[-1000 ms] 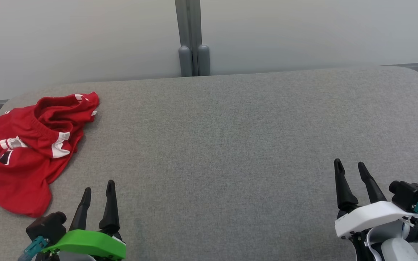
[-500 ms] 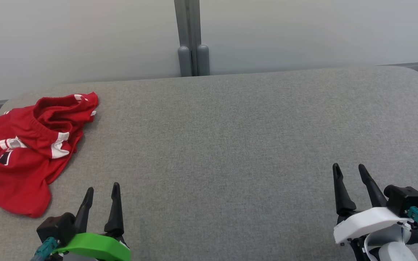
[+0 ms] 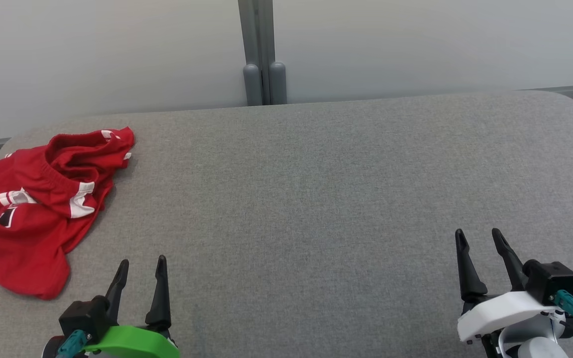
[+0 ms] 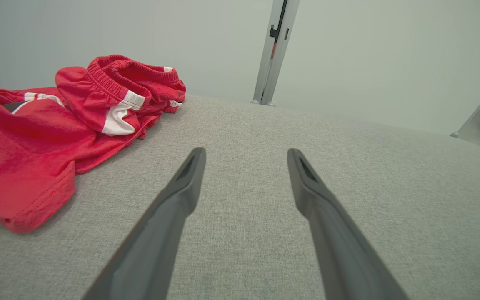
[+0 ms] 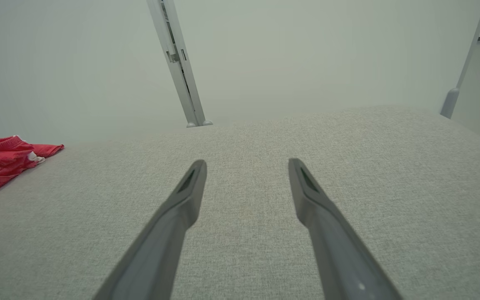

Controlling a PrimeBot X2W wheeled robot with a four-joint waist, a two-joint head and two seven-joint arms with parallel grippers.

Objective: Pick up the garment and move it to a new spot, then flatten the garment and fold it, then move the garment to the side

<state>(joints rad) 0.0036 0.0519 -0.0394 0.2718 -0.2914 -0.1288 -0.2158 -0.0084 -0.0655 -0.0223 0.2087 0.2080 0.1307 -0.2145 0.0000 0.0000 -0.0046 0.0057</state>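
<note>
Both arms sit low over the padded grey fabric surface (image 3: 291, 199). The left gripper (image 3: 143, 259), on its green mount, has its two dark fingers spread apart with nothing between them, tips pointing forward over bare cloth. The crumpled red garment (image 3: 33, 209), with white stripes and an elastic waistband, lies heaped just ahead and to the left of that gripper, not touching it. Over on the other side, the right gripper (image 3: 477, 230), on its white mount, is equally parted and empty. The garment is well away to its far left, and a grey metal post (image 3: 261, 49) stands far ahead, between the two
</note>
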